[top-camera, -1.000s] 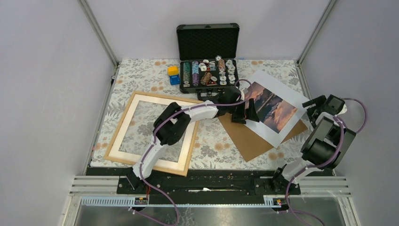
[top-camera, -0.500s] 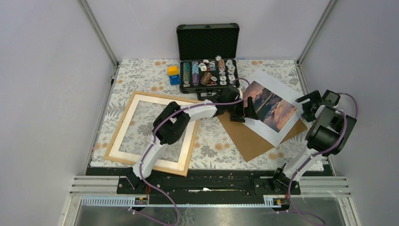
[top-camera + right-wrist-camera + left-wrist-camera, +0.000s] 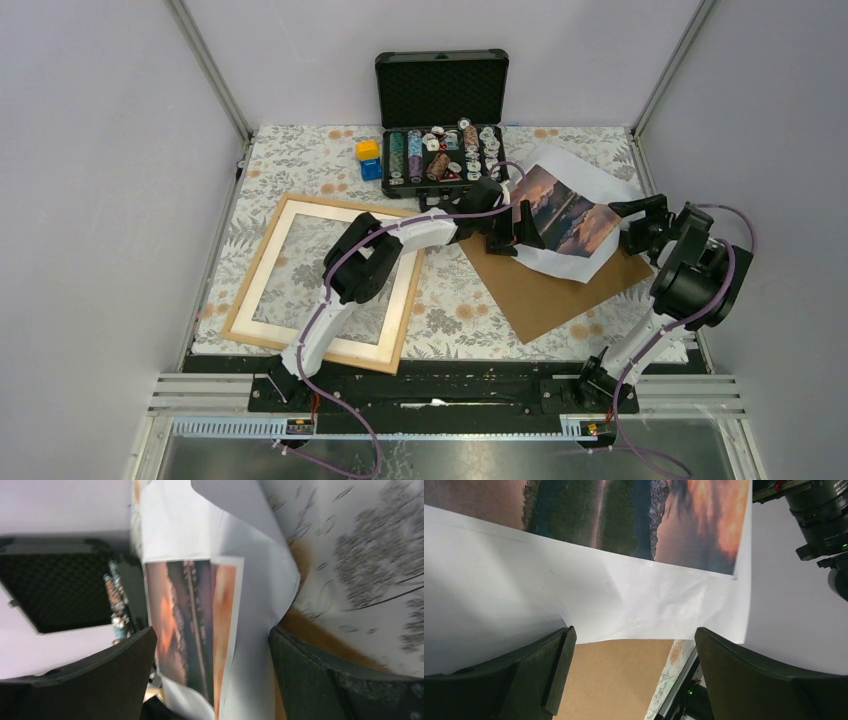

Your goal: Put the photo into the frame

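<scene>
1. Over on the right half of the cloth [image 3: 450, 310], well apart from the frame [image 3: 263, 275] and not in it: the photo [image 3: 560, 215].
2. Resting mostly on the brown board [image 3: 540, 295], with the far corner out over the cloth, near the front right corner of the case [image 3: 440, 130].
3. Not flat: picture side up, but buckled, with the white border on the right humped into a raised fold.
4. At the photo's left edge, the left gripper [image 3: 518, 238], spread wide and gripping nothing.
5. In the left wrist view, between the two black fingers [image 3: 524, 680], only the near white border and a strip of board below it; no pad on the paper.
6. At the photo's right edge, the right gripper [image 3: 635, 225], likewise spread wide, clamped on nothing.
7. In the right wrist view, curled paper rising in the gap between the fingers [image 3: 325, 680]; touching a pad or not, cannot tell.
8. On the left half, lying flat: the frame, cloth showing through its opening, the left arm [image 3: 360, 270] reaching across above its right side.
9. At the far edge, the case, lid up, with chips [image 3: 440, 155] in the tray.
10. Just left of the case, yellow and blue cubes [image 3: 370, 160], stacked, yellow on top.
</scene>
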